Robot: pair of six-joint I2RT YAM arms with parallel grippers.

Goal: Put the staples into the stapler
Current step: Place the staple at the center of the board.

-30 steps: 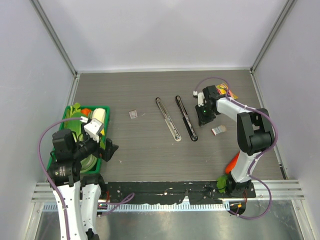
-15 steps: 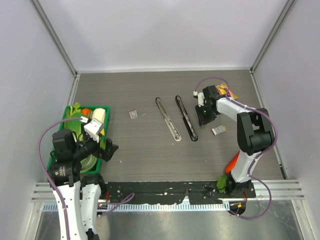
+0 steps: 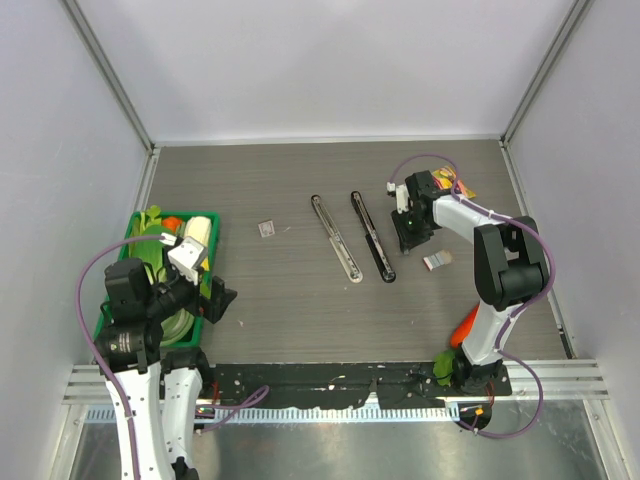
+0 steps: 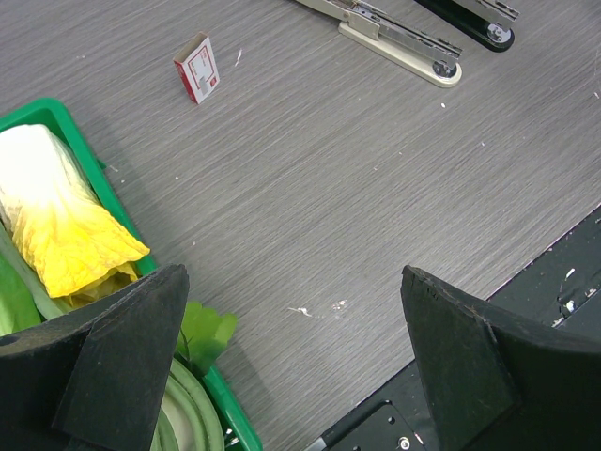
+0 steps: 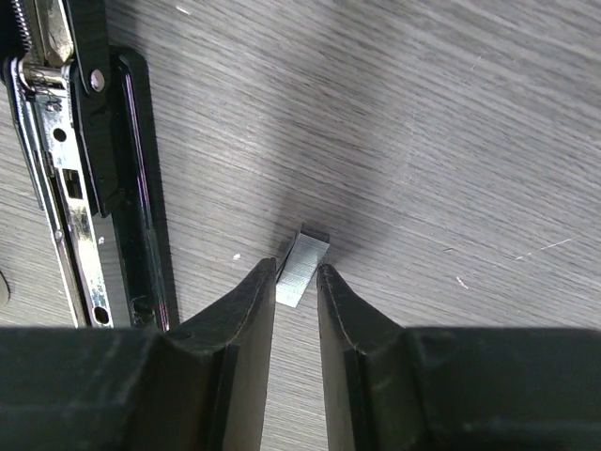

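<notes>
Because it seems meant for the open black stapler (image 5: 141,216) just beside it, a small silver strip of staples (image 5: 305,258) lies between the fingertips of the narrow right gripper (image 5: 296,274), while the left gripper (image 4: 293,275) is held wide open.

Grey wood-grain tabletop (image 3: 280,290), plain white walls (image 3: 320,60), perhaps aluminium posts (image 3: 110,75)

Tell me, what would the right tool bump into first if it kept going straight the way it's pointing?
The right tool points down at the table. First in line is the small strip of staples lying between its fingertips, then the tabletop right behind it; depth is hard to judge.
</notes>
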